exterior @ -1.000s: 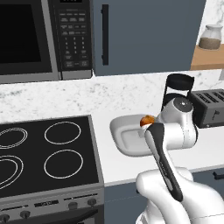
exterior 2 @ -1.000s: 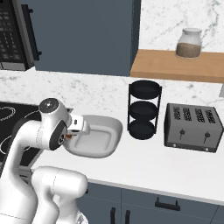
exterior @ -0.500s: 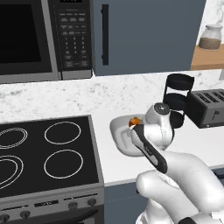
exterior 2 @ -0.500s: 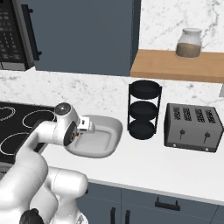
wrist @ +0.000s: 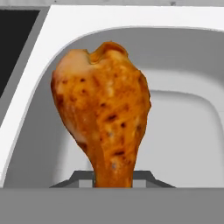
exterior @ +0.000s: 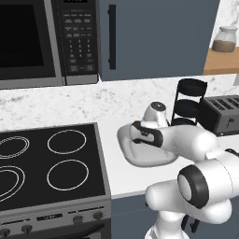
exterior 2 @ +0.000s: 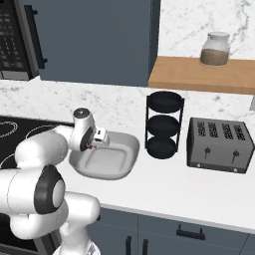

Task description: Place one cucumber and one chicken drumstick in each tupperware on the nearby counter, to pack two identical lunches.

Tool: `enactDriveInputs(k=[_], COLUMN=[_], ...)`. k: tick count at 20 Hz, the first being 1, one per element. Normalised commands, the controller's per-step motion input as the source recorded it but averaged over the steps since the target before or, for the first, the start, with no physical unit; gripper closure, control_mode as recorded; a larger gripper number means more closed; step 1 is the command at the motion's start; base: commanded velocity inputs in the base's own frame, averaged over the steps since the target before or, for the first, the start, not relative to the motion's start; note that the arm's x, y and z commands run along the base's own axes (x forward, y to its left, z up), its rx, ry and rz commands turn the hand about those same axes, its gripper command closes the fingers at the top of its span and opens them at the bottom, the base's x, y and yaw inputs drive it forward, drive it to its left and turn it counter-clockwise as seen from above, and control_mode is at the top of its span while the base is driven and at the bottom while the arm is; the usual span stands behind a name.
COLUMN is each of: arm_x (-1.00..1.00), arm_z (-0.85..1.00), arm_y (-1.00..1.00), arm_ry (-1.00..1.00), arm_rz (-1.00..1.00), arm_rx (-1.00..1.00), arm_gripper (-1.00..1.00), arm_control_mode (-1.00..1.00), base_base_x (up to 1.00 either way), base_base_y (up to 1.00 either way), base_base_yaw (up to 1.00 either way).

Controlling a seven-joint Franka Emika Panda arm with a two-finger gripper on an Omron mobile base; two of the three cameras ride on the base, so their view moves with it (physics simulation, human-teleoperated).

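The likeliest slip is a bad release: the claw (wrist: pixel 113 181) is clamped on the thin bone end of the browned, orange chicken drumstick (wrist: pixel 103 118), so the heavy meaty end hangs far from the grip and could swing or twist as the jaws part. Judging by the hand view, the drumstick hangs over the left part of the shallow light-grey rectangular tupperware (wrist: pixel 183 131), close to its rounded corner and flared rim, with the black glass stovetop (exterior: pixel 51 168) just beyond that rim; let go from here, it could catch the rim and roll out onto the white marbled surface (exterior 2: pixel 189 189) or toward the stove. A second risk is the bulky white arm itself, which reaches across the container in both base views and could nudge or drag the light tupperware (exterior: pixel 140 158) as it pulls away. Relative to the claw, the drumstick is held between the fingers and sticks straight out ahead of them, above the container's floor and apart from it as far as I can tell. In the right base view a small orange patch of the drumstick (exterior 2: pixel 89 147) shows at the hand, over the left edge of the tupperware (exterior 2: pixel 122 159), which looks otherwise empty there, though the arm hides part of it.
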Motion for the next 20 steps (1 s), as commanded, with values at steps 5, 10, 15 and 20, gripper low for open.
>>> enactDriveInputs(k=[5, 10, 15, 20], arm_x=[0.15, 0.10, 0.07, 0.00], arm_z=[-0.46, -0.40, -0.26, -0.05], arm_y=[0.11, 0.09, 0.09, 0.00], arm_ry=[0.00, 0.00, 0.01, 0.00], arm_rz=[-0.13, -0.09, -0.01, 0.00], arm_rx=[0.05, 0.04, 0.01, 0.00], arm_gripper=[1.00, 1.00, -1.00, -1.00], arm_control_mode=[-1.00, -1.00, -1.00, -1.00], base_base_x=[0.00, 0.00, 0.00, 0.00], base_base_y=[0.00, 0.00, 0.00, 0.00], base_base_yaw=[0.00, 0.00, 0.00, 0.00])
